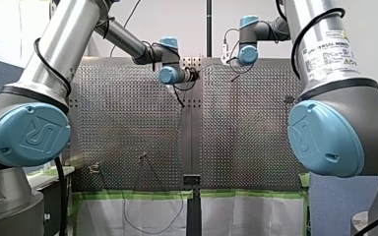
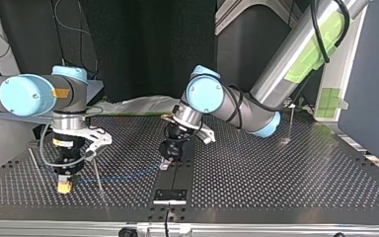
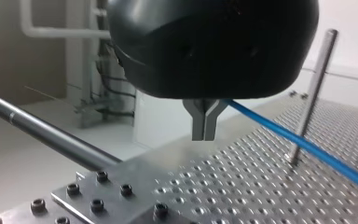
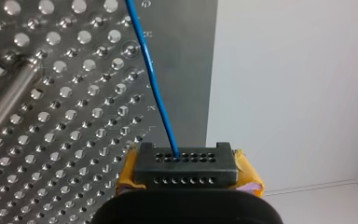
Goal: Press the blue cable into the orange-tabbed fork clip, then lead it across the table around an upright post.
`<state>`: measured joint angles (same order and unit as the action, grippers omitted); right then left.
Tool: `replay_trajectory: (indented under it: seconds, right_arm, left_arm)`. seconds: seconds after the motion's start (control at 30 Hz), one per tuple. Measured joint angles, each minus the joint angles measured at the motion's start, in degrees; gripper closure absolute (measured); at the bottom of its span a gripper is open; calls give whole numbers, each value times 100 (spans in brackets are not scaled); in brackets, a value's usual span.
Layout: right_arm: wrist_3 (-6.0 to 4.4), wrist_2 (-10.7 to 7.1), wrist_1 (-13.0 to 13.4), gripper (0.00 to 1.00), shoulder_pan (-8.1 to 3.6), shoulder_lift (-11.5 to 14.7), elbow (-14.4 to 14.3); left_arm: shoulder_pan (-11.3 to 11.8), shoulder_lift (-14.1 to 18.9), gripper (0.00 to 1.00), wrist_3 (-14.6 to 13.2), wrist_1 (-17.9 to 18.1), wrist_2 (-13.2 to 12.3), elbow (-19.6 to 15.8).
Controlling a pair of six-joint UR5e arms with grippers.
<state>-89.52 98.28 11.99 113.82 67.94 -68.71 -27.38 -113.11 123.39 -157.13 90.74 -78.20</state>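
Our right claw [image 4: 185,175] is clenched on the black end block [image 4: 185,161] of the blue cable [image 4: 154,88], low over the desk [image 2: 276,187] at the top view's left. Our left claw [image 3: 204,127] has its tips pressed together; the cable emerges at them, apparently pinched. We cannot make out the fork clip.

Judgement: hold the span taut and low, carry the left claw outside the upright post [image 3: 313,88], and avoid jerking the block.
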Motion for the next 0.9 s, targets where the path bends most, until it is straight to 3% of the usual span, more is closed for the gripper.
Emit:
replay_trajectory:
  seconds: [0.43,0.67,0.9]
  right_arm:
    - [27,-1,-122,100,172,77,-19]
    - [74,-1,-232,100,286,84,-21]
    - [97,1,-273,100,307,84,-18]
  left_arm:
    - [-38,52,100,-623,-678,544,0]
    - [-41,80,100,-722,-931,835,0]
    - [-41,100,100,-738,-948,841,0]
